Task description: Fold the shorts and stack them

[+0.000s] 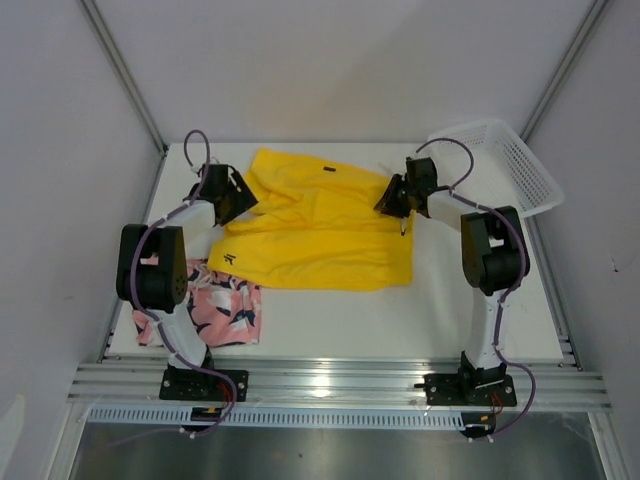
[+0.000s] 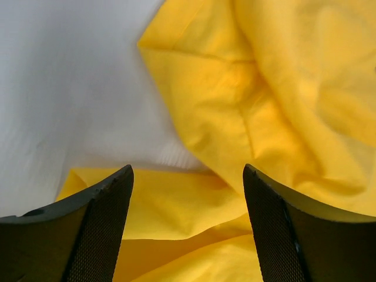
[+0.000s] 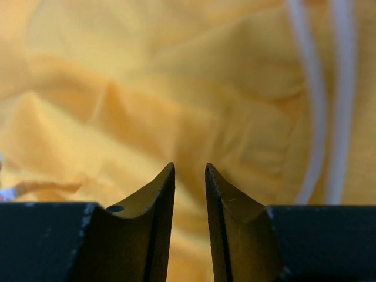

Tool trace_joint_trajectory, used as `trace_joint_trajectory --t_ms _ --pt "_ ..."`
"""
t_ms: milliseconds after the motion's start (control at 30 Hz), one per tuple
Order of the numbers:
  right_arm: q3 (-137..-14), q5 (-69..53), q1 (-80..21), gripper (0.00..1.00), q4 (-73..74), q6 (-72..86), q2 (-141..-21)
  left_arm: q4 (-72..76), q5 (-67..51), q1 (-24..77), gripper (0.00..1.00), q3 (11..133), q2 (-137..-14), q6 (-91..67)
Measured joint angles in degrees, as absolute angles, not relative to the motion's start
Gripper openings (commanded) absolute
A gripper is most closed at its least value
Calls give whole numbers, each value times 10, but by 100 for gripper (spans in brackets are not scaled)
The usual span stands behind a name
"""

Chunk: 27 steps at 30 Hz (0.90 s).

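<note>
The yellow shorts [image 1: 320,235] lie rumpled and partly folded over in the middle of the table, with a small dark logo [image 1: 229,260] near their left front corner. The pink leafy-print shorts [image 1: 228,312] lie folded at the front left, partly under the left arm. My left gripper [image 1: 243,205] is wide open and empty, low over the yellow fabric's left edge [image 2: 194,205]. My right gripper [image 1: 390,205] is over the shorts' right rear edge. Its jaws [image 3: 190,168] stand a narrow gap apart over the yellow fabric [image 3: 147,88], with nothing between them.
A white mesh basket [image 1: 510,160] stands tilted at the back right corner. White drawstrings [image 3: 317,100] hang in the right wrist view. Bare white table [image 2: 70,88] shows left of the yellow shorts. Grey walls close in the table.
</note>
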<state>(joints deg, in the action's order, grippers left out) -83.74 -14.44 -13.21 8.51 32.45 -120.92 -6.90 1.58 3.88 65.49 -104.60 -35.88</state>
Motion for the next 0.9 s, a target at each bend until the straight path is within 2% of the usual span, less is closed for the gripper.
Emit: trace_joint_trajectory --t_ms 33,133,300,500,600,900 --pt "-815 -145 -139 36 77 324 -1189 -69 15 37 78 665 -1045 -352" --pt "-750 -148 -164 38 54 326 -1130 -79 3 34 78 714 -1047 -331" --pt "-665 -150 -212 33 11 338 -1073 -80 -31 38 77 819 -1078 -302" --pt "-607 -144 -265 30 -10 351 -1070 -88 -58 64 65 877 -1137 -289" --pt "-599 -140 -271 29 -21 356 -1075 -105 -54 81 59 880 -1163 -292" --pt "-599 -135 -271 27 -50 364 -1090 -114 -29 95 54 823 -1164 -312"
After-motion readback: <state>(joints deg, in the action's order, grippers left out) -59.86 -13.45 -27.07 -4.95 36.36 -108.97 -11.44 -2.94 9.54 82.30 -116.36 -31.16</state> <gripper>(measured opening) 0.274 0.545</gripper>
